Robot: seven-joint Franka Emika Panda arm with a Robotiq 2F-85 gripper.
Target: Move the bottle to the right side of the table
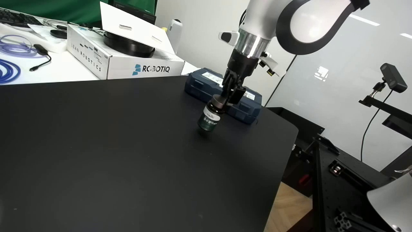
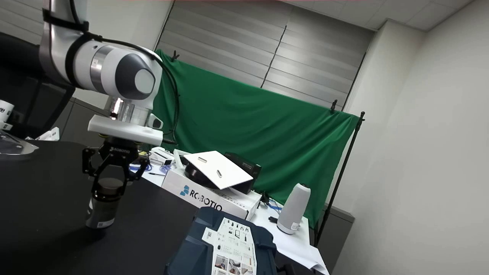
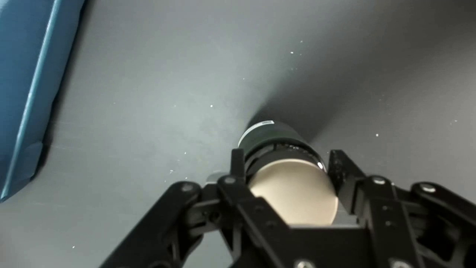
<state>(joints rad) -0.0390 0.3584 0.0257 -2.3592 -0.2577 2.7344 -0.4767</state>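
The bottle is small and dark green with a white label and a greyish cap. It shows in both exterior views [image 1: 210, 118] [image 2: 102, 212], and its round cap fills the jaws in the wrist view [image 3: 292, 193]. My gripper [image 2: 109, 191] is shut around the bottle's upper part, one finger on each side, also in the wrist view [image 3: 286, 160]. The bottle is tilted, with its base just above the black table [image 1: 128, 145] and a dark shadow beneath it. In an exterior view the gripper [image 1: 222, 102] stands in front of the dark-blue case.
The dark-blue case [image 1: 199, 86] lies close by at the table's back edge; it also shows at the left of the wrist view [image 3: 29, 93]. A white Robotiq box [image 1: 145, 69] stands on a white table behind. The black table's side edge [image 1: 279, 190] drops to the floor.
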